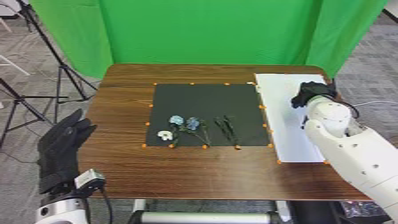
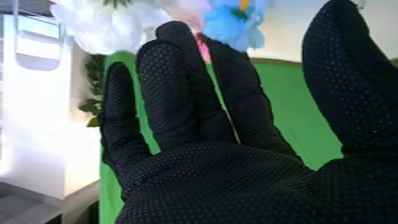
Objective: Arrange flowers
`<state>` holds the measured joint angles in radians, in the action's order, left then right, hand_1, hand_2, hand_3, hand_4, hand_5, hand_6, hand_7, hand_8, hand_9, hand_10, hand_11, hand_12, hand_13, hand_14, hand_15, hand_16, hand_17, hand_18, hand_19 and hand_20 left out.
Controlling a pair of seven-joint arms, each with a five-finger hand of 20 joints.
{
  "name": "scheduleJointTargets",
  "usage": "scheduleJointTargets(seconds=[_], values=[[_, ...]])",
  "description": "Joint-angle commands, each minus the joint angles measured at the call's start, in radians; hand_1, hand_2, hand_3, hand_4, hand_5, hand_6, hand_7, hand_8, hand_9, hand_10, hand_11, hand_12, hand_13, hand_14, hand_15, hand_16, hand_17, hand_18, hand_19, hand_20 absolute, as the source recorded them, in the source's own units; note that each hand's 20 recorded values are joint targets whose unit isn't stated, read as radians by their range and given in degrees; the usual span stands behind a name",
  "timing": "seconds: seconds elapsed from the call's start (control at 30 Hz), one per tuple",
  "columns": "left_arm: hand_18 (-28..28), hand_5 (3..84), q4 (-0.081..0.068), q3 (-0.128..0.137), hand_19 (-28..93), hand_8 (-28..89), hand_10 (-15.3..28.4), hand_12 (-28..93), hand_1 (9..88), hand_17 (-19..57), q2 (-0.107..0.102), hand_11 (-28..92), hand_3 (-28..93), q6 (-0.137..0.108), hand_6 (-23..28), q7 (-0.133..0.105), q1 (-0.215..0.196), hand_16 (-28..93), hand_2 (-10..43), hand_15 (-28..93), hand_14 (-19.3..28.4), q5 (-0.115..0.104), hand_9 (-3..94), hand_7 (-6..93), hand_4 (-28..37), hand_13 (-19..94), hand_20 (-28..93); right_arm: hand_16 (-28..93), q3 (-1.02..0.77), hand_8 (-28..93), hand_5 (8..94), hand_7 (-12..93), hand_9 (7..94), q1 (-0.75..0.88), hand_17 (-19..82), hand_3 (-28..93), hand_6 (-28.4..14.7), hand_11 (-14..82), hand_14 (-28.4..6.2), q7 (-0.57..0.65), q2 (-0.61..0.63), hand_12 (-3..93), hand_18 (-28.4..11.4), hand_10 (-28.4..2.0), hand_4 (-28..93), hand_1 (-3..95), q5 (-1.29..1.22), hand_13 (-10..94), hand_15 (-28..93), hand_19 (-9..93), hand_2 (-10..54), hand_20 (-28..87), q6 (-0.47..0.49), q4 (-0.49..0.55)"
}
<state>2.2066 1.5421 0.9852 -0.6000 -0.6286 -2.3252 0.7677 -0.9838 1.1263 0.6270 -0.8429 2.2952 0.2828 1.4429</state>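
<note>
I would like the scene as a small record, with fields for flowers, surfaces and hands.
table: brown
black mat: on table, under blue flowers and small white flower
white board: right of mat
left hand: open, beside table's left edge
right hand: open, over board
near right hand: large white flower, blue flower

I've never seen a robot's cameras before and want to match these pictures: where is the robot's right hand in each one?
Head view: the right hand is at the right side, over the white board.
Right wrist view: the right hand is in the close foreground, a white bloom near its fingertips.
Shared landmark: the green cloth.
</note>
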Motion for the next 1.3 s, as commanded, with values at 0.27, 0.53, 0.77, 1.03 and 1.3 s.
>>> scheduleJointTargets(seconds=[0.27,0.53,0.77,1.03,1.3], values=[[23.0,43.6,0.002,-0.001,57,-11,21.1,8,26.8,-8.0,0.0,43,82,0.005,12.8,0.006,-0.001,-19,3.4,70,28.3,-0.002,35.6,16.2,-17.8,27,18,23,0.037,-14,61.0,24,65.0,-0.011,8,84,-3.0,36.3,-14.6,0.014,0.008,19.2,-25.0,-14.3,-28,35.5,0.051,54,82,67,-6.4,34,-0.052,-0.042],[23.0,43.5,0.002,-0.007,57,-10,21.1,8,26.8,-8.0,-0.005,43,82,0.001,12.8,0.004,0.006,-19,3.4,70,28.3,-0.005,35.6,16.1,-17.7,27,18,26,0.082,-3,67.5,30,74.9,-0.02,11,74,-1.0,31.5,-11.8,0.022,0.015,27.4,-23.5,-10.1,-28,46.1,0.096,60,81,70,-6.9,32,-0.107,-0.061],[23.0,43.5,0.003,-0.014,57,-10,21.2,8,26.7,-8.0,-0.016,43,82,-0.011,12.8,-0.008,0.004,-19,3.5,69,28.3,-0.02,35.7,16.3,-17.7,27,18,27,0.073,-2,74.9,32,82.0,-0.006,14,73,1.2,25.8,-10.0,0.004,0.014,34.2,-22.7,-7.4,-28,51.6,0.126,63,80,72,-6.3,31,-0.128,-0.068],[23.0,43.5,0.008,-0.008,57,-10,21.2,8,26.8,-8.0,-0.01,43,82,-0.011,12.8,-0.002,-0.006,-19,3.5,69,28.2,-0.015,35.7,16.2,-17.7,27,18,28,0.088,-1,77.4,30,84.1,0.001,15,74,1.2,25.2,-9.4,-0.007,0.041,35.1,-22.7,-7.2,-28,52.0,0.121,65,81,72,-7.1,31,-0.228,-0.013],[23.0,43.5,0.012,0.0,57,-10,21.1,8,26.7,-8.0,-0.014,43,82,-0.017,12.8,-0.003,-0.013,-19,3.5,70,28.3,-0.019,35.6,16.1,-17.9,27,18,29,0.149,1,78.4,29,84.6,-0.027,15,74,1.2,25.7,-9.4,-0.096,0.062,35.2,-22.6,-7.3,-28,52.1,0.158,66,81,73,-7.2,30,-0.328,0.118]])
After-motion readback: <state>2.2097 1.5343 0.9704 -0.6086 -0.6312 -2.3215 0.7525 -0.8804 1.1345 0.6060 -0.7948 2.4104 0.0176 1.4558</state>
